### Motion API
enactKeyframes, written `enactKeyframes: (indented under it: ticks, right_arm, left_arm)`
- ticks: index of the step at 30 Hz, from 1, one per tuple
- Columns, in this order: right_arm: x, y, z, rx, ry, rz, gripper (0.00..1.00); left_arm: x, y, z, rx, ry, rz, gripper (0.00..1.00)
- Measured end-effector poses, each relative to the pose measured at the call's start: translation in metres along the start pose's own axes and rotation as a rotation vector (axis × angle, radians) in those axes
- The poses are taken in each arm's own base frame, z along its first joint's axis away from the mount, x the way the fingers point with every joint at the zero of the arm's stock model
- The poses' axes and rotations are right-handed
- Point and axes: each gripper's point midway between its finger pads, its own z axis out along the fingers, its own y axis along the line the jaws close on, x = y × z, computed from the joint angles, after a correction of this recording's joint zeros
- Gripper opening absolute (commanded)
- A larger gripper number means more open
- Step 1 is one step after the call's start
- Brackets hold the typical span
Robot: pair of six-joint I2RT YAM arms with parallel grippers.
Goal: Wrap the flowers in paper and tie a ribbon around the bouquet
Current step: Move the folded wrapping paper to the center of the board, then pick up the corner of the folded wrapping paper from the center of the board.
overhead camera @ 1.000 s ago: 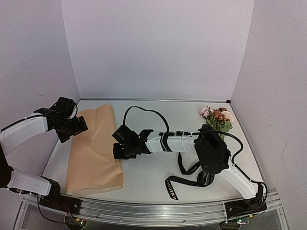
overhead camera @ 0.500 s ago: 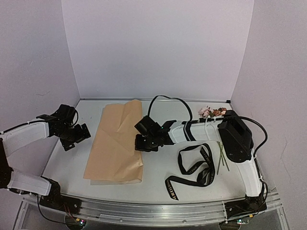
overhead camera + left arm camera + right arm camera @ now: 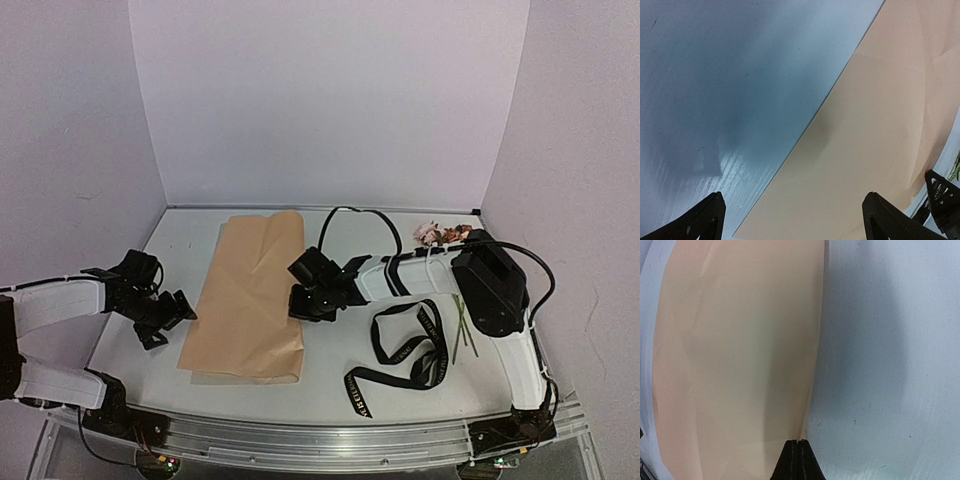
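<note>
**Paper pinched at its right edge, flowers and ribbon waiting**

At the far left, the left claw [image 3: 170, 320] hangs low over the white worktop [image 3: 320, 365] with its jaws spread wide and nothing between them, just beside the left edge of the tan kraft paper sheet [image 3: 245, 300]. The sheet lies flat and lengthwise on the left half of the worktop, showing a few soft creases.

The right claw [image 3: 302, 305] is closed tight exactly on the sheet's right edge, and it looks to be pinching that edge. The paper should be light, thin and floppy, and likely to slide or buckle under a push. A corner or an edge, nipped from the side, is the best place to hold it.

Further right, the long black fabric ribbon with pale lettering [image 3: 400, 350] lies in loose loops, limp and easy to snag. At the right rear lies the small bunch of flowers with thin green stems [image 3: 440, 233], partly hidden by the right arm. Its blooms are fragile, so it is better gripped by the stems.
</note>
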Motion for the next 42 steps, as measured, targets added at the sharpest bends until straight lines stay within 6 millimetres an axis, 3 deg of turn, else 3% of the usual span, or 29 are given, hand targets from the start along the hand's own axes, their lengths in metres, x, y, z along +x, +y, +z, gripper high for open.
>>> enactKeyframes:
  ticks: [16, 19, 24, 26, 32, 35, 42]
  right_arm:
    - [0.0, -0.011, 0.006, -0.014, 0.034, 0.086, 0.03]
    - [0.001, -0.01, 0.005, -0.021, 0.039, 0.085, 0.15]
    - [0.001, -0.008, -0.003, -0.031, 0.044, 0.058, 0.47]
    - [-0.002, -0.003, -0.012, -0.042, 0.033, 0.033, 0.59]
    - [-0.008, 0.028, -0.054, -0.082, -0.036, -0.135, 0.77]
    - [0.008, 0.048, -0.075, -0.094, -0.056, -0.285, 0.82]
    - [0.072, 0.079, -0.097, -0.058, -0.047, -0.706, 0.92]
  left_arm:
    - [0.022, 0.008, 0.01, 0.027, 0.088, -0.047, 0.93]
    - [0.025, 0.005, 0.012, 0.046, 0.101, -0.055, 0.88]
    - [0.025, -0.001, 0.015, 0.07, 0.118, -0.067, 0.82]
    - [0.025, -0.003, 0.016, 0.078, 0.12, -0.066, 0.81]
    - [0.025, -0.004, 0.017, 0.084, 0.121, -0.062, 0.81]
    - [0.025, -0.004, 0.017, 0.084, 0.122, -0.06, 0.81]
    - [0.024, -0.006, 0.016, 0.088, 0.121, -0.056, 0.81]
